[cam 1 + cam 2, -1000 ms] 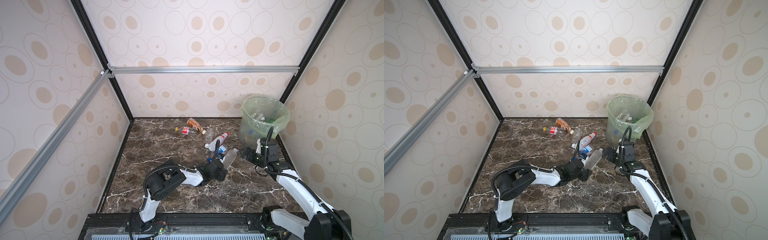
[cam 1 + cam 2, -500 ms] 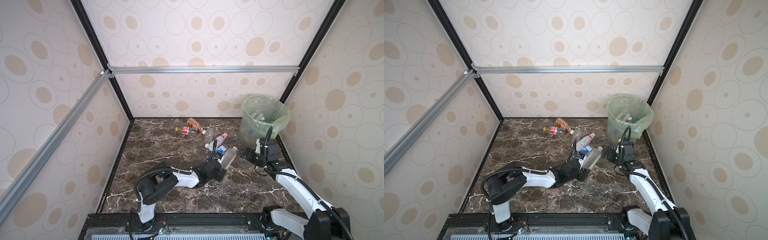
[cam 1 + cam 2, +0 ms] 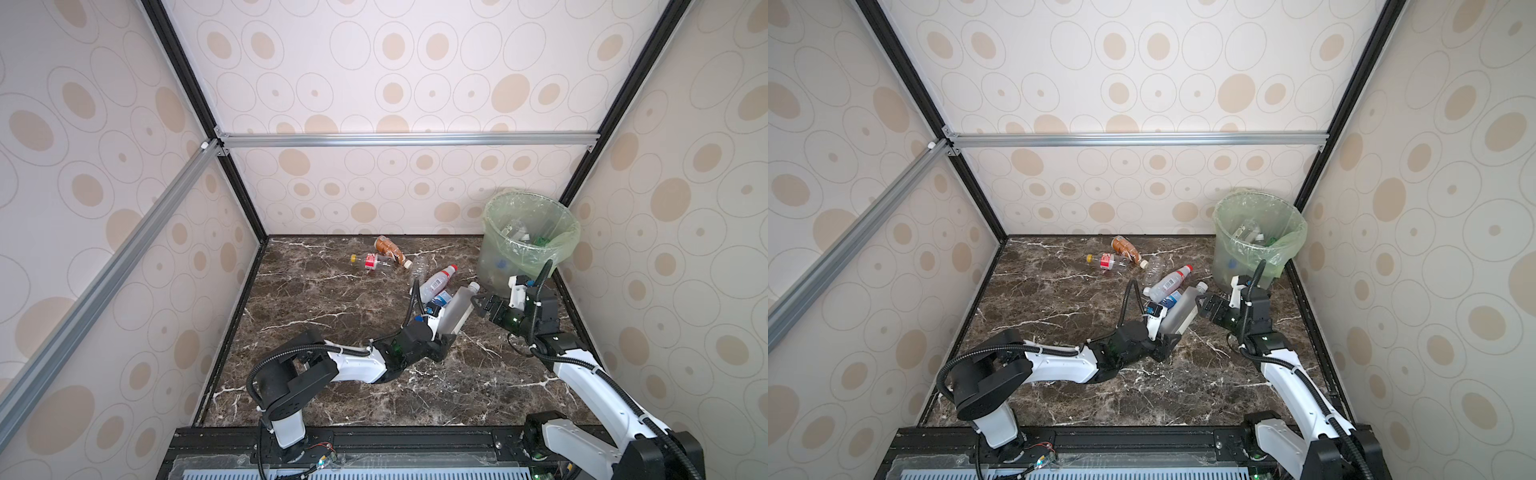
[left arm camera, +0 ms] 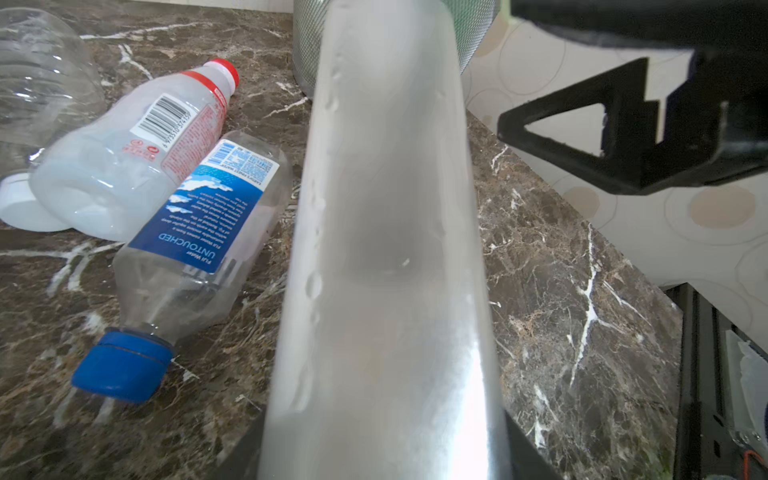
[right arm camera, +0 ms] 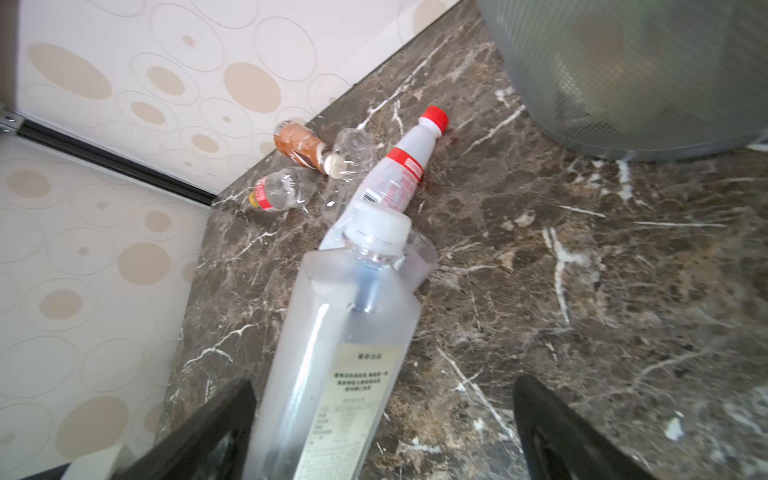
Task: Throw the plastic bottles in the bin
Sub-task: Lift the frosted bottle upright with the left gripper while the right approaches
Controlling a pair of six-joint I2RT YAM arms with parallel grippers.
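My left gripper (image 3: 444, 330) gripped frosted bottle (image 3: 457, 307) by base, just left of bin (image 3: 492, 253), cap (image 3: 473, 286) angled binward (handover, I judged). My right gripper (image 3: 480, 303) gaped wide near cap. 5 bottles (image 3: 434, 283) lay further left of bin.

Only one thing reads properly here: the blue-capped bottle (image 4: 174, 299) has a blue label (image 4: 208, 224) with "UNTOUCHED" in big white letters and "FIJI Water" in small print beside it. It's clearest in the left wrist view. The red-capped bottle (image 4: 104, 174) next to it carries a barcode (image 4: 166, 113), but the digits are too tiny to trust. The frosted bottle (image 5: 316, 316) has a pale label (image 5: 353, 399) of fine print that I can't make out.
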